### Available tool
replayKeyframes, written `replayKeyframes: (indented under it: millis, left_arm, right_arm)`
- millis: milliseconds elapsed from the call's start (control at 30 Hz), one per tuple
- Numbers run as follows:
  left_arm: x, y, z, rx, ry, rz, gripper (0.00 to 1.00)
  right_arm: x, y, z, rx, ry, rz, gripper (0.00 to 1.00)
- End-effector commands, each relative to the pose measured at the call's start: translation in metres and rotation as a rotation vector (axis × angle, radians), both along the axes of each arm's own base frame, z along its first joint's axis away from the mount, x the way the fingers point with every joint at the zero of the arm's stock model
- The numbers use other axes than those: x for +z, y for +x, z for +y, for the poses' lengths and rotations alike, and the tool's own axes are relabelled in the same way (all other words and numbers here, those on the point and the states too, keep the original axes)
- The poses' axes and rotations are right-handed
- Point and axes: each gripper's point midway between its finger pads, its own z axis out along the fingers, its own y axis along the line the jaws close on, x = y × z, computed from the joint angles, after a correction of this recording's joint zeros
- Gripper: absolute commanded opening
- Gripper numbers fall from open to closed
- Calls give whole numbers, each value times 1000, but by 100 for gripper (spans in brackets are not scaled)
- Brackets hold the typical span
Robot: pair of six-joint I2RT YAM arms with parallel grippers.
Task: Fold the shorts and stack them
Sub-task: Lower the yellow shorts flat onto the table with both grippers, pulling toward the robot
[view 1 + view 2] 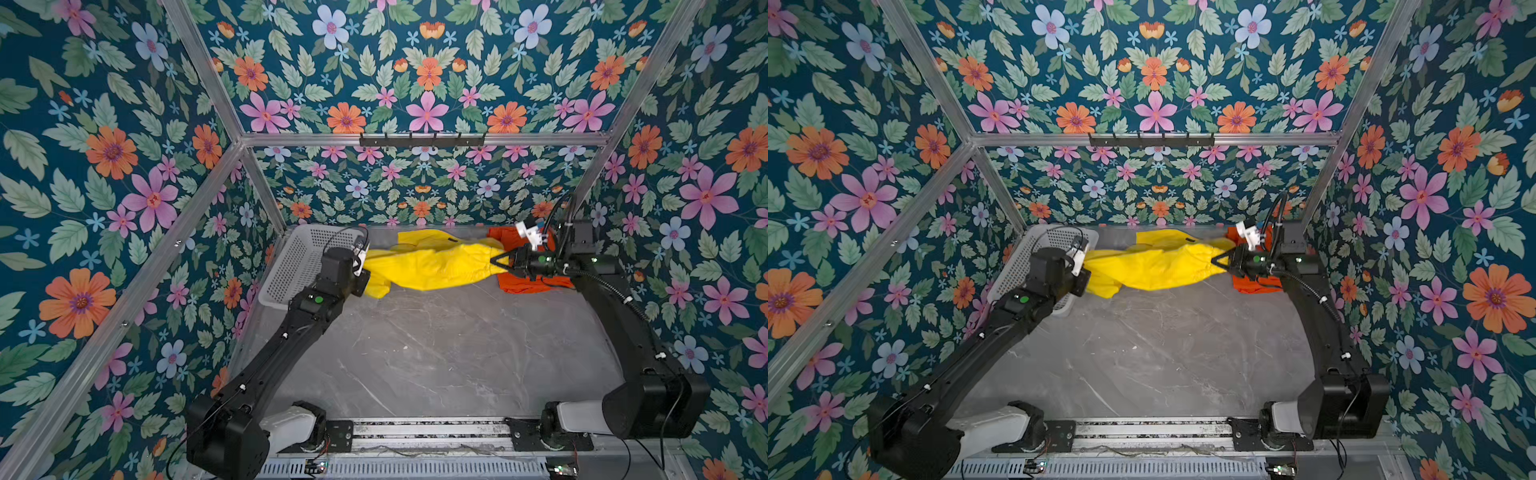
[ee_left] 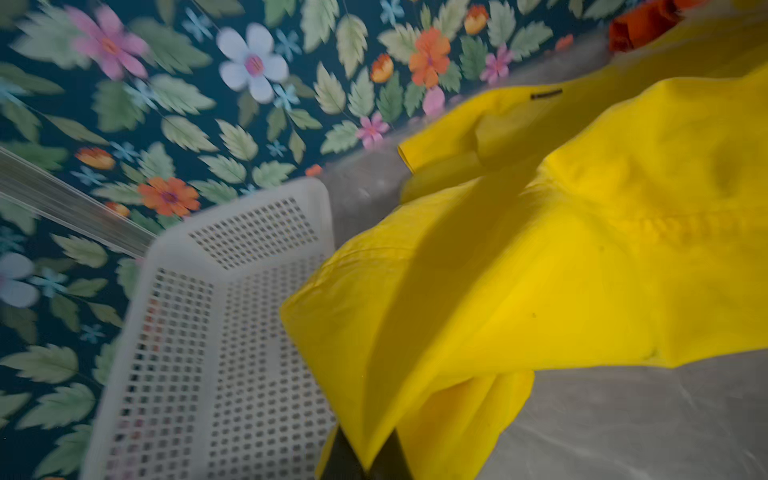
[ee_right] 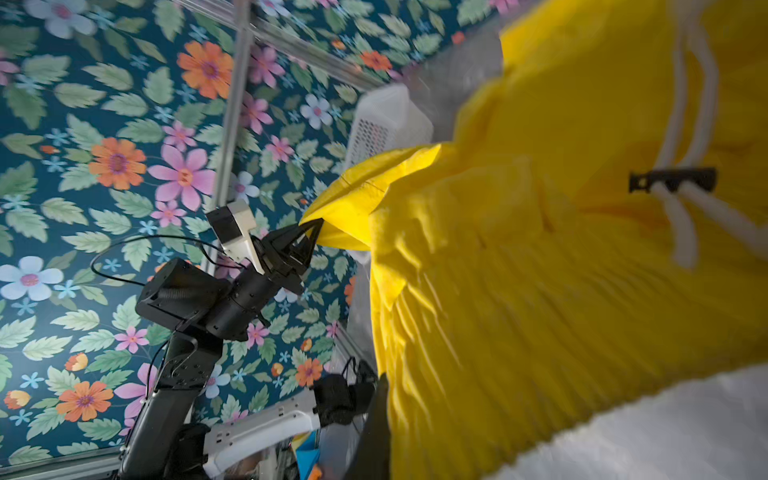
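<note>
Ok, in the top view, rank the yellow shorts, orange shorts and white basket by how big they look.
1. yellow shorts
2. white basket, somewhat smaller; the left arm hides part of it
3. orange shorts, mostly hidden, so true size unsure

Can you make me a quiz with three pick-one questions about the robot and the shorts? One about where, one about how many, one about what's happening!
1. Where are the orange shorts?
A. In a bucket
B. On the table, at the back by the right gripper
C. On a chair

2. How many pairs of shorts are there?
A. One
B. Five
C. Two

3. What is happening to the yellow shorts?
A. Stretched between the left gripper and the right gripper
B. Folded in a pile
C. Rolled into a ball

1 B: they lie there in both top views.
2 C: one yellow pair and one orange pair show.
3 A: each shut gripper pinches one end of the yellow fabric.
</note>
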Motion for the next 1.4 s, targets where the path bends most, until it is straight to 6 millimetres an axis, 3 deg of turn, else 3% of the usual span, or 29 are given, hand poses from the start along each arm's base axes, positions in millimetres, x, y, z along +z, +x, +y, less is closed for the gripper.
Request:
replayKeyframes:
  millis: [0, 100, 167, 233, 333, 467, 600, 767, 833, 1000, 1133, 1367]
  left_arm:
    - [-37, -20, -31, -66, -128, 94, 0]
    - [-71, -38, -43, -85, -77, 197, 0]
    - [-85, -49, -51, -107, -55, 259, 2]
    - [-97, -61, -53, -114, -37, 322, 14]
    - [-104, -74, -53, -80, -79, 400, 47]
    - [-85, -75, -50, 32, -224, 388, 58]
    - [-65, -64, -34, 204, -412, 375, 62]
    - [-83, -62, 4, 419, -569, 479, 62]
    - [-88, -67, 9, 461, -607, 510, 62]
    - [-88, -86, -7, 457, -839, 595, 62]
    - [-95, -101, -4, 489, -948, 591, 62]
    - [-94, -105, -22, 375, -1069, 610, 63]
  right_arm:
    - [-52, -16, -3, -8, -28, 88, 0]
    - [-90, -34, -7, -31, -54, 202, 0]
    - [-104, -43, -11, -55, -76, 256, 0]
    - [-115, -54, -13, -70, -94, 309, 0]
    - [-131, -73, -22, -109, -147, 391, 0]
    - [-155, -101, -42, -202, -249, 515, 0]
    - [-171, -114, -70, -347, -294, 595, 0]
    - [-178, -114, -82, -400, -314, 614, 0]
    - [-179, -112, -81, -398, -309, 613, 0]
    - [-177, -106, -80, -388, -297, 596, 0]
    - [-174, -103, -77, -375, -280, 578, 0]
    - [-170, -99, -74, -359, -255, 554, 0]
